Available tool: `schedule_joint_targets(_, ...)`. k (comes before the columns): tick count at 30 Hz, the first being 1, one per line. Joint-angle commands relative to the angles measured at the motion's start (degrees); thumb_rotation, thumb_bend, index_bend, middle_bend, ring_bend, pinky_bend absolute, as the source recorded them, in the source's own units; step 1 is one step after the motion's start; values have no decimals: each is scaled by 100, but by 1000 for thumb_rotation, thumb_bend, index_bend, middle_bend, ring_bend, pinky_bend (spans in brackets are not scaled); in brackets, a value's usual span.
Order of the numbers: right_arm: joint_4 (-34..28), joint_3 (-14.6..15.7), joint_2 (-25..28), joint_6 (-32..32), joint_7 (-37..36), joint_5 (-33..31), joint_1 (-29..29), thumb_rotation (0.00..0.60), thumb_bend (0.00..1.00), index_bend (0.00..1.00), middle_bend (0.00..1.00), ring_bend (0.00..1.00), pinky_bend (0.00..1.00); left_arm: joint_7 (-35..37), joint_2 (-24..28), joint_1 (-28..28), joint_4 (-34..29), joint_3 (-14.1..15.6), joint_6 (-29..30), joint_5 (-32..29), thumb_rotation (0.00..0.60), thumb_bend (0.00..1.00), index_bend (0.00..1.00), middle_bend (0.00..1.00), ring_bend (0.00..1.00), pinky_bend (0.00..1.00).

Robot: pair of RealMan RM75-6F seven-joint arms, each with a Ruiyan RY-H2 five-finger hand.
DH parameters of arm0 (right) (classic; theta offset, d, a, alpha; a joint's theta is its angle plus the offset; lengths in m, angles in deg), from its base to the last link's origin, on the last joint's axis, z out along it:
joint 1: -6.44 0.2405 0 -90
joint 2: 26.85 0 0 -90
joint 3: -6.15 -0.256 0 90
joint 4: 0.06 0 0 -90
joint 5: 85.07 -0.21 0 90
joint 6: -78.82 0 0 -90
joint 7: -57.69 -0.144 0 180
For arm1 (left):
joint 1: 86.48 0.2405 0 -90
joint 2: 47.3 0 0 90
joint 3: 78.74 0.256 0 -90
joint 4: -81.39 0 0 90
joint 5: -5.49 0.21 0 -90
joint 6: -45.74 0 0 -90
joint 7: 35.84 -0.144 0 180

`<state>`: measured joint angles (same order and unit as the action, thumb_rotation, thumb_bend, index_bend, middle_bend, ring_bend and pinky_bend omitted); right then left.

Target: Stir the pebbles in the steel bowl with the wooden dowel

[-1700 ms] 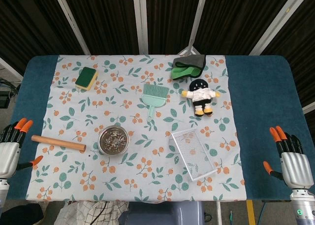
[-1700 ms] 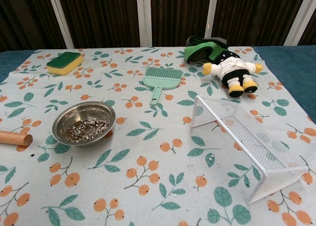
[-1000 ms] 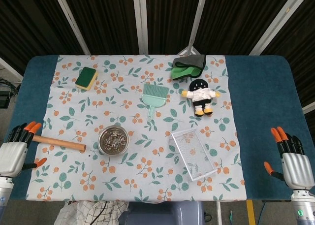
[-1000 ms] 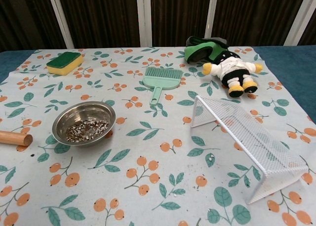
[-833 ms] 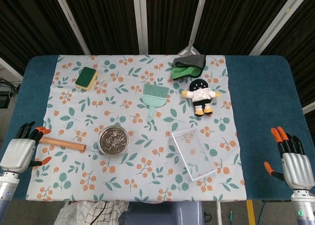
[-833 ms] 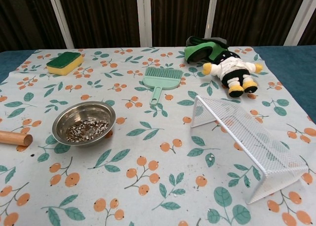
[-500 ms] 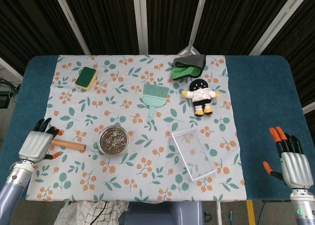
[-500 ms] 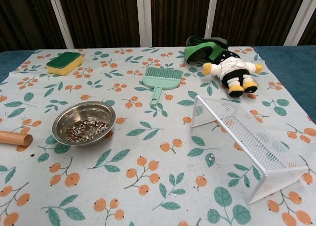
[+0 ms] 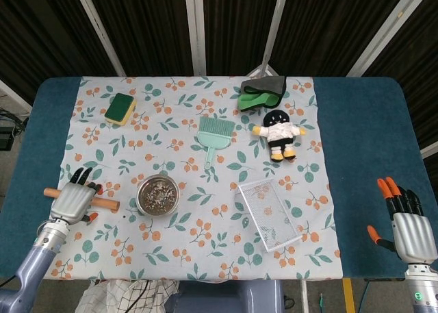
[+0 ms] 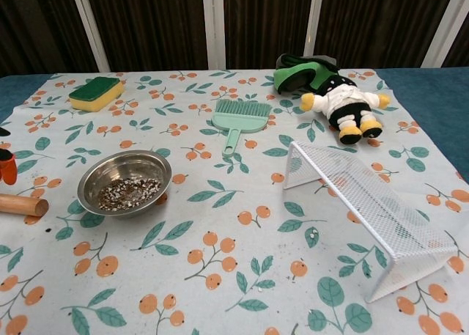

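The wooden dowel (image 9: 107, 203) lies on the floral cloth at the near left, pointing toward the steel bowl (image 9: 139, 197). Grey and white pebbles (image 9: 158, 193) cover the bowl's bottom. My left hand (image 9: 71, 201) sits over the middle of the dowel with its fingers half curled, hiding that part; I cannot tell if it touches. In the chest view the dowel's end (image 10: 22, 204), the bowl (image 10: 91, 176), the pebbles (image 10: 130, 192) and one orange fingertip (image 10: 7, 168) above the dowel show. My right hand (image 9: 410, 231) hangs open off the table's near right edge.
A yellow-green sponge (image 9: 120, 108) lies at the far left. A green hand brush (image 9: 215, 136), a green-grey cloth (image 9: 262, 92) and a plush toy (image 9: 278, 133) are at the back. A white wire rack (image 9: 269, 212) stands right of the bowl.
My left hand has moved right from beside the table's left edge until it is over the dowel. The dowel, bowl and right hand have stayed put.
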<state>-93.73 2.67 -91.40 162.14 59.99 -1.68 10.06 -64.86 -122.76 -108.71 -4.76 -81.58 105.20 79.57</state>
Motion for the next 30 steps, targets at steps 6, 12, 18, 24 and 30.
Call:
schedule_joint_targets(6, -8, 2, 9, -23, -29, -11, 2, 600, 309, 0, 0, 0, 0, -185, -271, -139, 125, -19, -41, -106, 600, 311, 424, 425, 5, 0)
schedule_joint_targets(12, -12, -6, 18, -34, -48, -21, 6, 600, 309, 0, 0, 0, 0, -244, -387, -178, 188, 1, -63, -198, 600, 335, 454, 434, 5, 0)
schedule_joint_targets(18, -15, 1, 19, -45, -49, -30, 3, 600, 309, 0, 0, 0, 0, -236, -395, -184, 208, 40, -63, -260, 600, 335, 474, 435, 5, 0)
schedule_joint_targets(24, -32, 1, 21, -57, -45, -44, 2, 600, 310, 0, 0, 0, 0, -174, -419, -207, 238, 35, -88, -353, 600, 361, 484, 452, 17, 0)
schedule_joint_targets(30, -34, 2, 17, -56, -38, -54, -4, 600, 310, 0, 0, 0, 0, -159, -451, -240, 246, 64, -98, -363, 600, 387, 489, 464, 18, 0)
